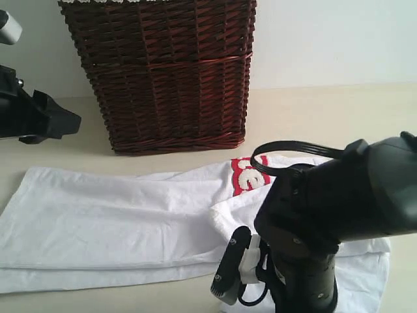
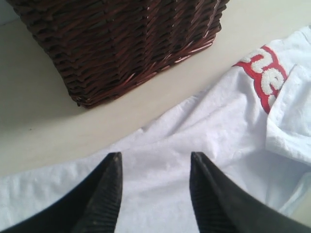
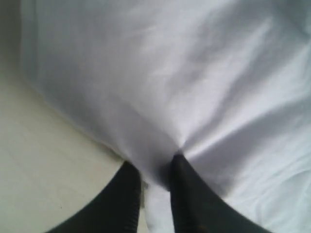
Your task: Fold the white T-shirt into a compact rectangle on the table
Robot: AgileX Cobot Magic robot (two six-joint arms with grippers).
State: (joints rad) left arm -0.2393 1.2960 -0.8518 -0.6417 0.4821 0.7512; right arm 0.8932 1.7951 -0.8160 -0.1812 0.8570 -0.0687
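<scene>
Across the table (image 1: 313,117), in front of a dark wicker basket (image 1: 169,72) standing at the far side: the white T-shirt (image 1: 111,215), laid flat with its long axis running left to right. Layered and smooth along the near edge on the left, looser and rumpled on the right, where the red band (image 1: 247,176) with its fuzzy lettering shows.

Much the nearer to the working end: the right arm, bent steeply down over the near right part of the cloth, wrist tipped toward the table. At the shirt's near right edge, the right gripper (image 3: 155,172), fingers nearly together with a tuck of white cloth pinched between them and creases drawing into the pinch. Rest of the shirt lying leftward from those fingertips.

Probably called for next, judging by the lie of the cloth: lifting that near edge and folding it away from the near side, over the right part of the shirt.

Raised at the far left, well apart from the fabric: the left arm. On it the left gripper (image 2: 155,167), tips pointing toward the foot of the basket, fingers roughly half apart, nothing between them, touching no cloth
</scene>
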